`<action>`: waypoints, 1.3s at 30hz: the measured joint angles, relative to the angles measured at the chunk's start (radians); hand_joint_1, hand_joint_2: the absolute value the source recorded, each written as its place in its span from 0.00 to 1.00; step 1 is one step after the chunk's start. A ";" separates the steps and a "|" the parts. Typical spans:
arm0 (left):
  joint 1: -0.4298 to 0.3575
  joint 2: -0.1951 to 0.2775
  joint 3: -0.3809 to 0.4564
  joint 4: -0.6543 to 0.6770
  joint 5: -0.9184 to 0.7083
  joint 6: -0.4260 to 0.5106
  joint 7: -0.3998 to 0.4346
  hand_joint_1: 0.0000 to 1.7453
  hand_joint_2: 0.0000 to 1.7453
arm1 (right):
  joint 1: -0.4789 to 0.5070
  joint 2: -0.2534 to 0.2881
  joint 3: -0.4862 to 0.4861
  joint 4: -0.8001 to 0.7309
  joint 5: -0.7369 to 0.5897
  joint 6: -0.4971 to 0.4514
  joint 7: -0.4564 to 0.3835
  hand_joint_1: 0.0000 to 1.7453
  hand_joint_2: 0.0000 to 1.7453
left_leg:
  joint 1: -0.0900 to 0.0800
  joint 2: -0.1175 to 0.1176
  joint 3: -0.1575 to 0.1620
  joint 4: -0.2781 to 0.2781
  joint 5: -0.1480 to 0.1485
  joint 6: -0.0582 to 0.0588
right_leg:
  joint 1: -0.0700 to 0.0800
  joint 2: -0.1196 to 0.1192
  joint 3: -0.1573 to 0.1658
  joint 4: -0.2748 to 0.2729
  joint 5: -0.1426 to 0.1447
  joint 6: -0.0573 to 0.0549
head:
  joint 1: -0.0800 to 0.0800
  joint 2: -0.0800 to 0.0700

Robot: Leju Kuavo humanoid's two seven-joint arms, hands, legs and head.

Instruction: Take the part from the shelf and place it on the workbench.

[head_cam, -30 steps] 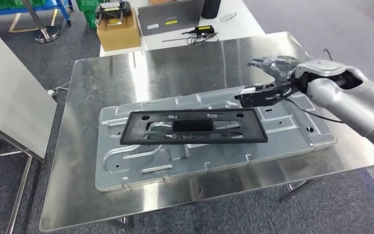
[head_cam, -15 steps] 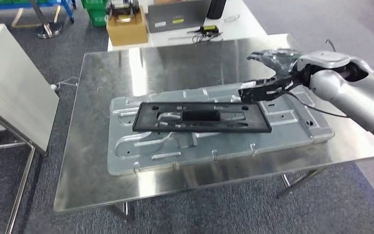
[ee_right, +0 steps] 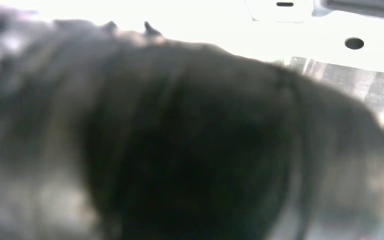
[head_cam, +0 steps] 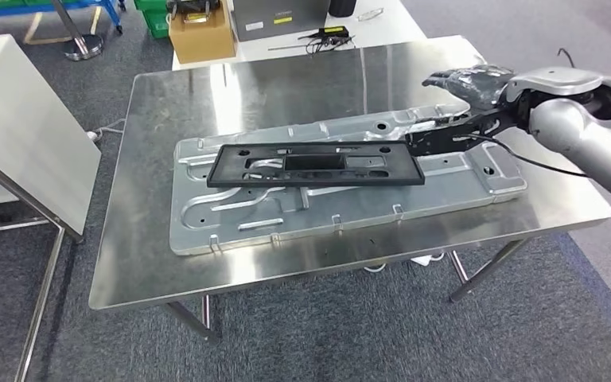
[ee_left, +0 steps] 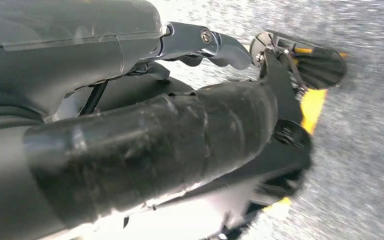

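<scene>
A long black frame part (head_cam: 316, 164) lies flat on a silver stamped metal panel (head_cam: 231, 219), which rests on the steel workbench (head_cam: 167, 270). My right hand (head_cam: 455, 111) reaches in from the right, at the part's right end. Its fingers (head_cam: 468, 81) are spread. The lower dark fingers stretch to the part's far right corner, and I cannot tell whether they touch it. Nothing sits between the fingers. In the right wrist view the hand (ee_right: 180, 145) is a dark blur over the bright panel (ee_right: 325, 30). My left hand (ee_left: 145, 135) hangs over grey carpet and holds nothing.
A white slanted board on a metal stand (head_cam: 24, 151) is left of the workbench. Behind it, a white table carries a cardboard box (head_cam: 201, 36), a grey case (head_cam: 277, 17) and cables (head_cam: 322, 36). Grey carpet (head_cam: 350, 334) surrounds the workbench.
The whole picture has shifted, so the camera moved; the workbench now sits higher and farther in view. The part stays flat on the panel, and my right hand stays at its right end.
</scene>
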 joint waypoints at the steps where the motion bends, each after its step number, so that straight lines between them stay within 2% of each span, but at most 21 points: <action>1: 0.001 0.000 0.000 0.000 0.000 -0.001 0.000 0.00 0.00 | -0.007 0.000 0.001 -0.002 0.000 0.001 0.001 0.00 0.00 | 0.000 0.000 -0.015 0.058 -0.053 -0.005 | 0.001 -0.001 -0.013 -0.001 0.011 -0.006 | -0.001 0.000; 3: 0.001 0.000 0.000 0.000 0.001 -0.004 0.000 0.00 0.00 | -0.020 -0.001 0.003 -0.005 -0.002 0.003 0.002 0.00 0.00 | 0.002 0.000 -0.030 0.174 -0.117 -0.011 | 0.004 -0.002 -0.038 0.000 0.031 -0.010 | -0.001 0.000; 5: 0.000 0.000 0.000 0.000 0.001 -0.005 0.000 0.00 0.00 | -0.029 -0.002 0.005 -0.006 -0.006 0.008 0.003 0.00 0.00 | 0.003 0.000 0.005 0.191 -0.095 -0.010 | 0.006 -0.002 -0.062 0.002 0.050 -0.010 | -0.001 0.000; 7: -0.001 0.002 0.000 0.000 0.002 -0.006 -0.002 0.00 0.00 | -0.039 -0.004 0.006 -0.007 -0.012 0.013 0.003 0.00 0.00 | -0.001 -0.001 0.099 0.085 -0.051 0.006 | 0.008 -0.001 -0.081 0.003 0.067 -0.008 | -0.001 0.000; 9: -0.003 0.007 0.000 0.000 0.002 -0.007 -0.006 0.00 0.00 | -0.052 -0.009 0.006 -0.010 -0.016 0.018 0.003 0.00 0.00 | -0.009 0.000 0.196 -0.052 -0.049 0.028 | 0.011 -0.001 -0.091 0.002 0.084 -0.001 | -0.001 0.000; 11: -0.005 0.010 0.000 0.000 0.002 -0.008 -0.008 0.00 0.00 | -0.064 -0.014 0.006 -0.011 -0.018 0.023 0.003 0.00 0.00 | -0.016 0.001 0.229 -0.117 -0.054 0.039 | 0.009 -0.004 -0.095 -0.006 0.105 0.012 | -0.001 0.000; 13: -0.004 0.009 0.000 0.000 0.002 -0.009 -0.009 0.00 0.00 | -0.070 -0.019 0.006 -0.011 -0.019 0.027 0.003 0.00 0.00 | -0.012 0.005 0.221 -0.138 -0.027 0.044 | 0.009 -0.004 -0.101 -0.013 0.111 0.023 | 0.000 0.000; 14: -0.004 0.009 0.000 0.000 0.002 -0.009 -0.010 0.00 0.00 | -0.074 -0.022 0.006 -0.012 -0.019 0.029 0.002 0.00 0.00 | -0.009 0.009 0.215 -0.147 -0.011 0.049 | 0.010 -0.001 -0.109 0.000 0.088 0.027 | 0.000 0.000; 17: -0.005 0.008 0.000 0.000 0.002 -0.010 -0.011 0.00 0.00 | -0.087 -0.030 0.008 -0.012 -0.021 0.032 0.001 0.00 0.00 | -0.004 0.017 0.174 -0.153 0.030 0.057 | 0.005 0.006 -0.148 0.154 -0.056 0.038 | 0.000 0.000; 18: -0.006 0.008 0.000 0.000 0.002 -0.010 -0.011 0.00 0.00 | -0.088 -0.033 0.010 -0.012 -0.021 0.033 0.000 0.00 0.00 | -0.003 0.018 0.158 -0.149 0.040 0.056 | 0.001 0.007 -0.156 0.214 -0.081 0.043 | 0.000 0.000; 20: -0.006 0.007 0.000 0.000 0.002 -0.011 -0.011 0.00 0.00 | -0.088 -0.039 0.013 -0.012 -0.021 0.035 0.000 0.00 0.00 | 0.002 0.018 0.126 -0.137 0.056 0.049 | -0.009 0.006 -0.140 0.263 -0.061 0.055 | 0.000 0.000; 22: -0.005 0.006 0.000 0.000 0.002 -0.011 -0.011 0.00 0.00 | -0.090 -0.042 0.014 -0.012 -0.021 0.035 0.000 0.00 0.00 | 0.009 0.019 0.092 -0.115 0.067 0.037 | -0.023 0.006 -0.064 0.180 -0.018 0.072 | 0.000 0.000; 24: -0.006 0.008 0.000 0.000 0.002 -0.011 -0.011 0.00 0.00 | -0.094 -0.043 0.014 -0.013 -0.023 0.035 0.000 0.00 0.00 | 0.009 0.017 0.059 -0.089 0.075 0.023 | -0.028 0.008 0.012 0.064 -0.027 0.081 | 0.000 0.000; 25: -0.007 0.009 -0.001 0.000 0.002 -0.011 -0.011 0.00 0.00 | -0.094 -0.043 0.014 -0.014 -0.023 0.035 0.000 0.00 0.00 | 0.006 0.015 0.047 -0.081 0.081 0.016 | -0.027 0.010 0.026 0.033 -0.041 0.077 | -0.001 0.000; 27: -0.005 0.009 -0.001 0.000 0.002 -0.011 -0.011 0.00 0.00 | -0.092 -0.044 0.018 -0.015 -0.024 0.035 0.000 0.00 0.00 | 0.005 0.011 0.030 -0.076 0.097 0.006 | -0.023 0.009 0.015 0.026 -0.040 0.055 | -0.002 0.000; 29: -0.001 0.009 -0.001 0.000 0.002 -0.011 -0.011 0.00 0.00 | -0.090 -0.043 0.023 -0.015 -0.024 0.036 0.000 0.00 0.00 | 0.010 0.011 0.010 -0.056 0.071 -0.002 | -0.020 0.004 -0.006 0.030 -0.023 0.032 | -0.002 0.000; 31: 0.001 0.009 -0.001 0.000 0.002 -0.011 -0.011 0.00 0.00 | -0.092 -0.043 0.026 -0.016 -0.025 0.036 -0.001 0.00 0.00 | 0.012 0.012 -0.020 0.031 -0.023 -0.007 | -0.017 0.003 -0.029 0.028 -0.003 0.014 | -0.002 0.000; 33: -0.001 0.009 -0.001 0.000 0.002 -0.012 -0.011 0.00 0.00 | -0.094 -0.043 0.027 -0.017 -0.028 0.038 -0.003 0.00 0.00 | 0.010 0.011 -0.041 0.155 -0.107 -0.004 | -0.010 0.005 -0.053 0.027 0.018 0.008 | -0.002 0.000; 34: -0.002 0.009 -0.001 0.000 0.002 -0.013 -0.011 0.00 0.00 | -0.094 -0.044 0.028 -0.017 -0.029 0.039 -0.004 0.00 0.00 | 0.008 0.011 -0.037 0.195 -0.118 0.002 | -0.005 0.007 -0.065 0.027 0.028 0.006 | -0.002 0.000; 36: -0.003 0.009 -0.002 0.000 0.002 -0.015 -0.011 0.00 0.00 | -0.095 -0.049 0.031 -0.017 -0.032 0.041 -0.007 0.00 0.00 | -0.005 0.010 0.018 0.180 -0.086 0.028 | 0.010 0.010 -0.084 0.027 0.044 0.002 | -0.002 0.000; 39: -0.005 0.017 -0.003 0.000 0.002 -0.016 -0.011 0.00 0.00 | -0.098 -0.063 0.034 -0.018 -0.035 0.040 -0.011 0.00 0.00 | -0.045 0.003 0.166 -0.011 -0.044 0.102 | 0.019 0.007 -0.095 0.022 0.066 -0.001 | -0.002 0.000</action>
